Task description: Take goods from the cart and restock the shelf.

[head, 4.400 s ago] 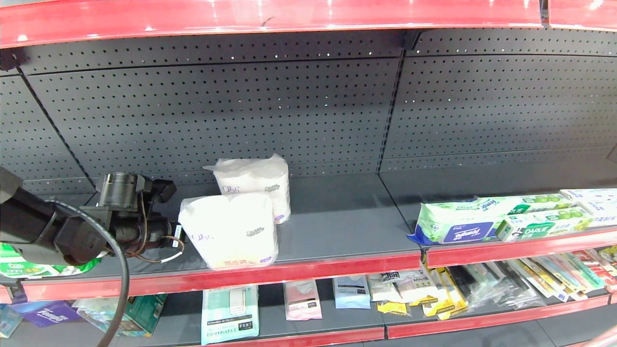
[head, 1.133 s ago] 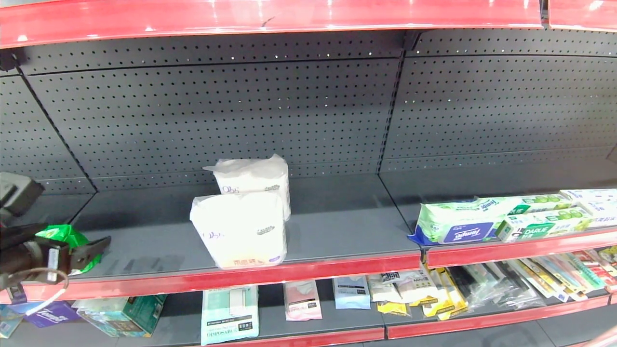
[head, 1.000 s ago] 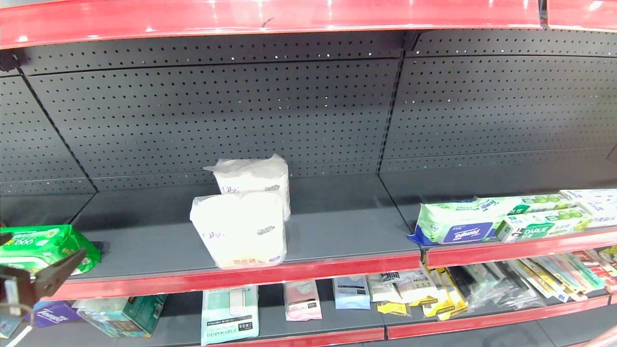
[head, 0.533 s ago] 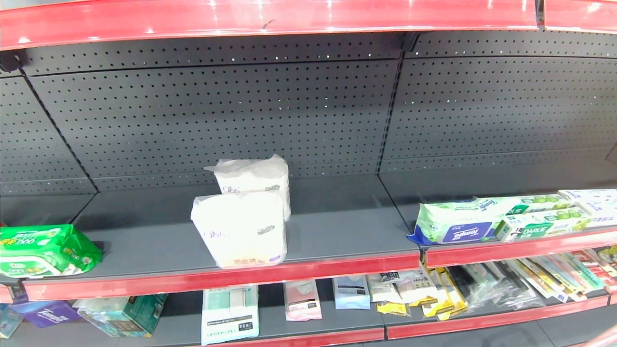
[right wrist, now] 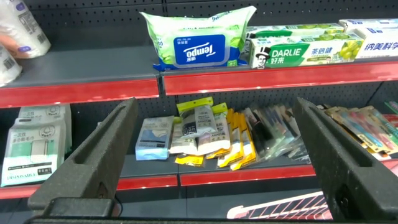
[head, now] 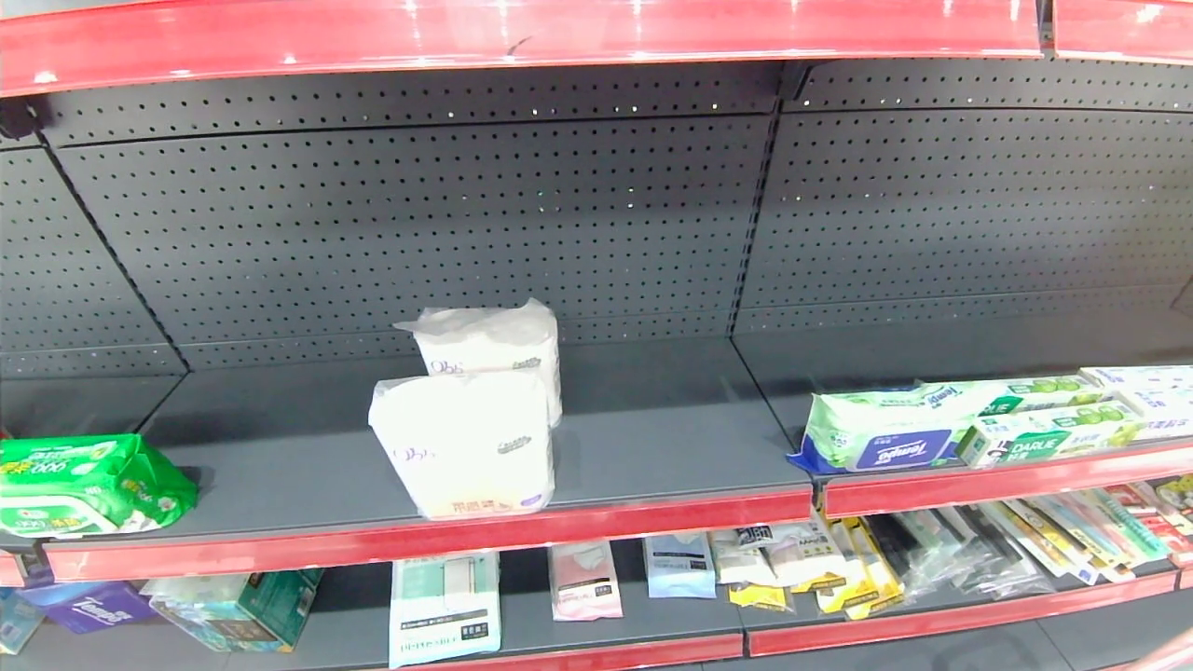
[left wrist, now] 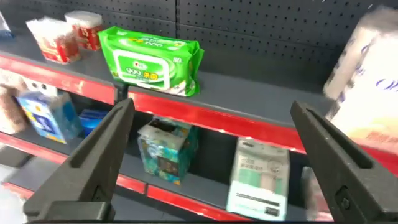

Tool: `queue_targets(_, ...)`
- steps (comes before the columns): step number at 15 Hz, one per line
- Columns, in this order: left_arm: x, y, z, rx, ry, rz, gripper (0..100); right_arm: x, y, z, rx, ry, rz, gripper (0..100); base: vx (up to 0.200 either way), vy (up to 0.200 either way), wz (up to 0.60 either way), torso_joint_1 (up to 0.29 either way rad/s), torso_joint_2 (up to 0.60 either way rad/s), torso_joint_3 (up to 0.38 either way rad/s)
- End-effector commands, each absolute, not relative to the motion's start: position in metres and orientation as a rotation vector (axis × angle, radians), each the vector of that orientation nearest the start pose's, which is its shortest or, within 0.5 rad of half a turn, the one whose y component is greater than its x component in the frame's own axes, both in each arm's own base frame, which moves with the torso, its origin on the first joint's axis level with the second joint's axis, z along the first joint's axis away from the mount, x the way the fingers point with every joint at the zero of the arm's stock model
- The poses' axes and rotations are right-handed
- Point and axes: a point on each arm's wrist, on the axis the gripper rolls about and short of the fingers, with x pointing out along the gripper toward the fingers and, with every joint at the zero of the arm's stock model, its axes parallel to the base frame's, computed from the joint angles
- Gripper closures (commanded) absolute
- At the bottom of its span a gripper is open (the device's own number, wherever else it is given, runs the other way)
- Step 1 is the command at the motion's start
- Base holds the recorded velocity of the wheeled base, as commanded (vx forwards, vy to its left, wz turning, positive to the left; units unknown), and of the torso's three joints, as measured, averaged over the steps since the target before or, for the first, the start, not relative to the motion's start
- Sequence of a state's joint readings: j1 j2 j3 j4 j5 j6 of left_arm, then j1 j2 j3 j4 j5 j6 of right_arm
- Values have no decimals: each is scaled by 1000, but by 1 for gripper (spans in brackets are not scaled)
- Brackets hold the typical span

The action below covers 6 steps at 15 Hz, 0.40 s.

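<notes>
Evidently the restocking is only partly done. Two white tissue packs stand at the centre of the head view on the middle shelf (head: 652, 438), the front pack (head: 463, 443) at the red lip and the rear pack (head: 494, 349) touching it from behind. A green wipes pack (head: 89, 485) lies at the frame's left edge, and a blue-and-white wipes pack (head: 885, 433) and toothpaste boxes (head: 1049, 433) lie at the right. Most of the shelf between and behind them is bare, so I judge that many more goods have to come from the cart.

Neither arm carries anything. The left gripper (left wrist: 211, 107) is released, its fingers spread wide with nothing between them. It faces the shelf front near the green wipes pack. The right gripper (right wrist: 214, 102) is likewise spread and empty, facing the section under the blue-and-white pack. A wire rim (right wrist: 280, 208), possibly the cart's, lies close beneath it. The next fetch looks likely.
</notes>
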<state>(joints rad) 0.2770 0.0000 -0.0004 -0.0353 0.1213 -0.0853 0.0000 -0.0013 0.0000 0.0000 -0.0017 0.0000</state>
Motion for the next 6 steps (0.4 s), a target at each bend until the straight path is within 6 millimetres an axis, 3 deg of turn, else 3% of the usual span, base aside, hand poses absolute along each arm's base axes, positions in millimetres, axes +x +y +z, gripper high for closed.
queue_targets(1, -23, -4, 79, -93, -54, 392, 0, -23, 0, 75, 2, 0, -2, 0, 0, 0, 0, 0, 0, 0)
queue_targets(6, -22, -5, 78, -38, -33, 348, 0, -23, 0, 75, -2, 0, -2, 0, 0, 0, 0, 0, 0, 0)
